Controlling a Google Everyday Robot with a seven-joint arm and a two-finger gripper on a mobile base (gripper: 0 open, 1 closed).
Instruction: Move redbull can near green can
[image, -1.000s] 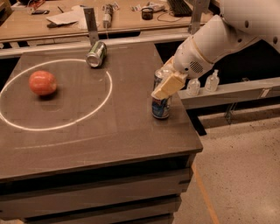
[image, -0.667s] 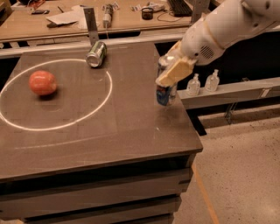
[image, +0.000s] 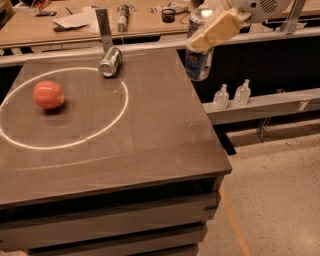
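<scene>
The redbull can (image: 198, 62), tall, slim, silver and blue, hangs in the air above the table's far right edge. My gripper (image: 212, 27) is shut on its upper part, with a tan finger pad (image: 217, 30) across the can's front. The green can (image: 110, 61) lies on its side on the dark table (image: 150, 135), at the far rim of a white painted circle (image: 122, 102), well to the left of the held can.
A red apple (image: 48, 94) sits inside the circle at the left. Two small clear bottles (image: 232, 94) stand on a low shelf right of the table. A cluttered wooden bench (image: 145, 17) runs behind. A grey post (image: 104, 27) stands just behind the green can.
The gripper has lifted the redbull can off the table's right side and carried it up and toward the far edge. The green can and apple have not moved.
</scene>
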